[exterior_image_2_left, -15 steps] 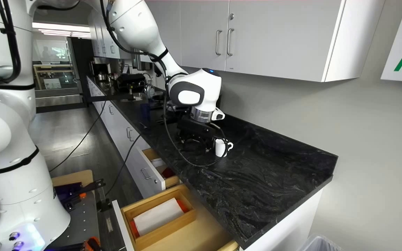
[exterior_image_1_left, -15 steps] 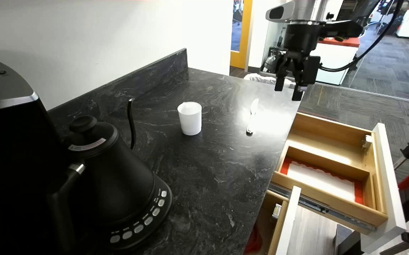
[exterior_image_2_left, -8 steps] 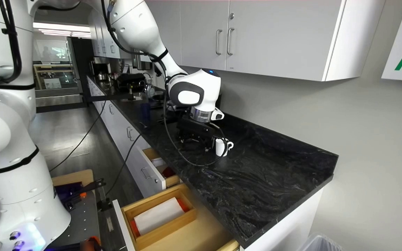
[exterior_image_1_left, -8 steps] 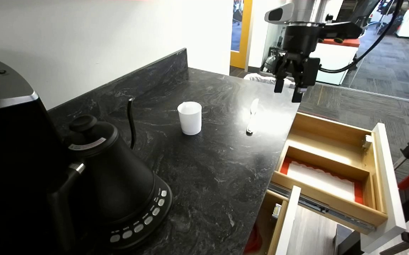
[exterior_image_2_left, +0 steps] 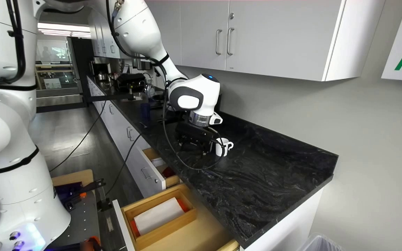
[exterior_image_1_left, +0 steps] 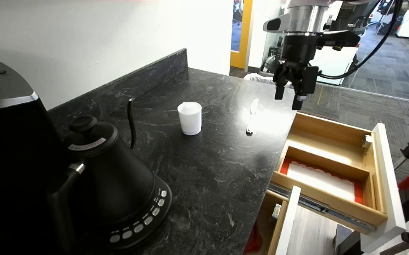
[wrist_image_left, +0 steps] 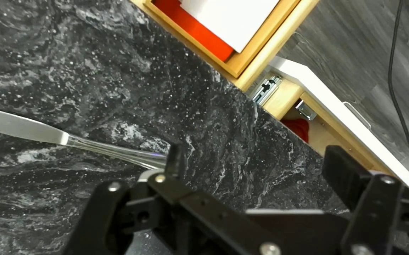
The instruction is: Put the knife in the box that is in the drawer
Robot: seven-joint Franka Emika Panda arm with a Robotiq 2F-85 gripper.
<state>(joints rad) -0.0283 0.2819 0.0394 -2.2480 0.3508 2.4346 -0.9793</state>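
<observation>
Pale wall (exterior_image_1_left: 119, 39), dark marbled countertop (exterior_image_1_left: 194, 184), white wall cabinets (exterior_image_2_left: 281, 35), yellow door frame (exterior_image_1_left: 239, 59), grey carpet (exterior_image_1_left: 396, 62), strip lights (exterior_image_2_left: 64, 27)

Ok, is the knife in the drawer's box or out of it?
Out: the wrist view shows the knife lying on the dark countertop, away from the box in the open drawer.

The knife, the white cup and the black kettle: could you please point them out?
Knife (wrist_image_left: 54, 136): in the wrist view, on the blade near the handle.
White cup (exterior_image_1_left: 190, 119): in an exterior view, on its side.
Black kettle (exterior_image_1_left: 115, 180): in an exterior view, on its body.
</observation>
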